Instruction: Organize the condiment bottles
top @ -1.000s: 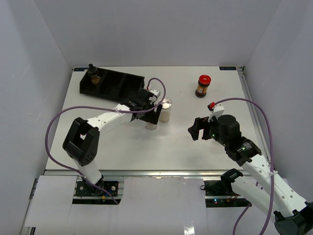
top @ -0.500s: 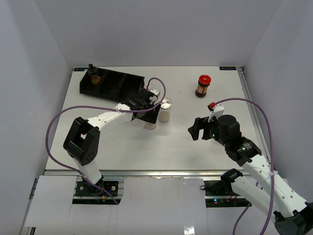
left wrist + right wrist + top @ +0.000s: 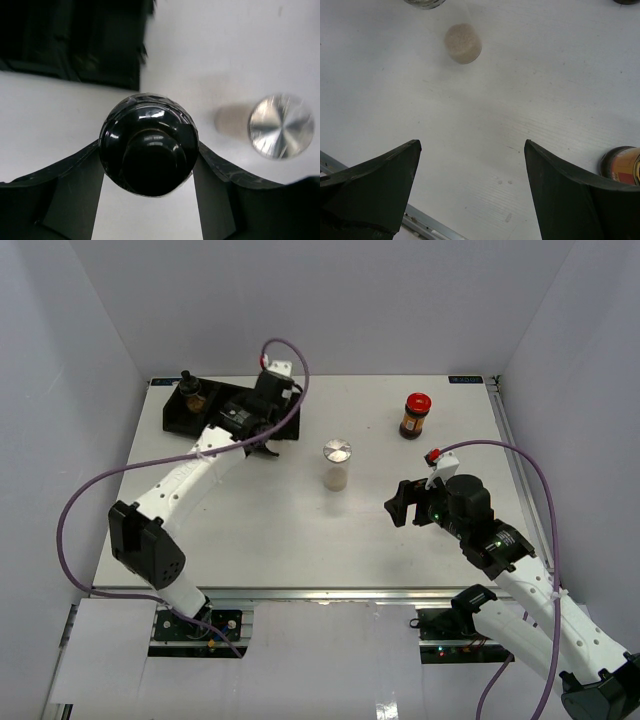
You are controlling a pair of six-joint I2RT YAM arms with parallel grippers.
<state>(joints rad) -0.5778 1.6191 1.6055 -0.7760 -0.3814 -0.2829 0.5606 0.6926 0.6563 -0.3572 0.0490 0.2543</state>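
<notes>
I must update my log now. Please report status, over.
Left gripper shut on black-top shaker, near tray. Right gripper open, empty. Silver-lid jar, red-lid jar loose on table. No obstacle seen.

This looks like a robotics lab test cell. A left arm (image 3: 188, 474) and a right arm (image 3: 530, 585), both white, are bolted at the near edge of a bare white table (image 3: 300, 540), with purple cable (image 3: 283, 340) looping off them. Plain pale-grey panels (image 3: 320, 300) box the table in on three sides, and an aluminium rail (image 3: 330, 592) runs along the front. A red-lidded jar (image 3: 415, 415) and a black tray (image 3: 225, 405) are among the few homely things here; I can't read the jar's label from this distance.
</notes>
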